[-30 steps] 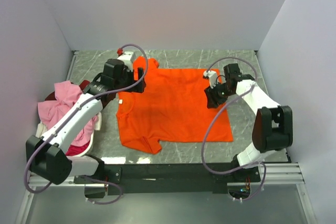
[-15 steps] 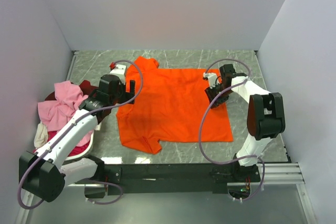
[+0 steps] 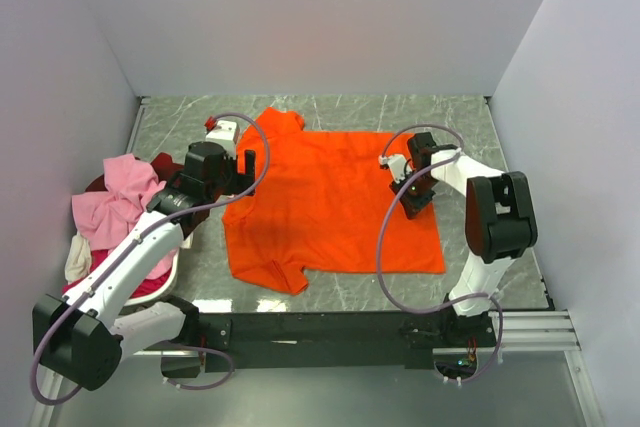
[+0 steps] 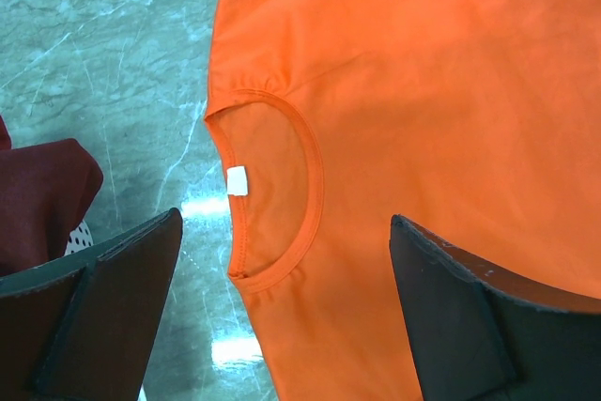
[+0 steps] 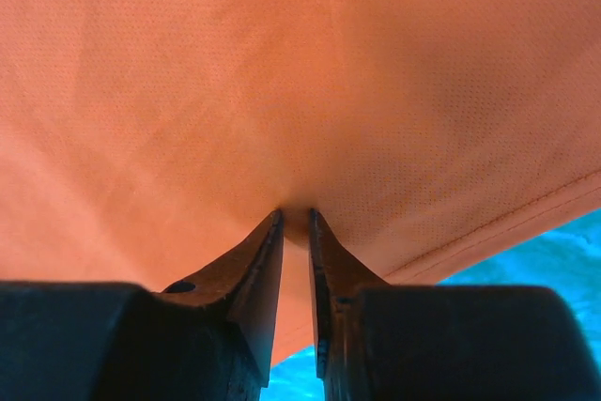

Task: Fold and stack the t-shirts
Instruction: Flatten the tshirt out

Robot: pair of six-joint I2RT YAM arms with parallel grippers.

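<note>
The orange t-shirt [image 3: 330, 202] lay spread flat on the table [image 3: 470, 127], so the first fold seemed to be in hand. The right gripper [image 5: 296, 216] had its jaws nearly together on a small pinch of cloth close to the hem [image 5: 526, 218]. The left gripper [image 4: 282, 232] hung wide apart over the collar [image 4: 315, 185], holding nothing. Next it probably needed to descend and grasp the cloth — then both could lift together. Whether the pinch took one layer or two was not visible, and the left arm partly covered the pile of other shirts [image 3: 115, 207].
</note>
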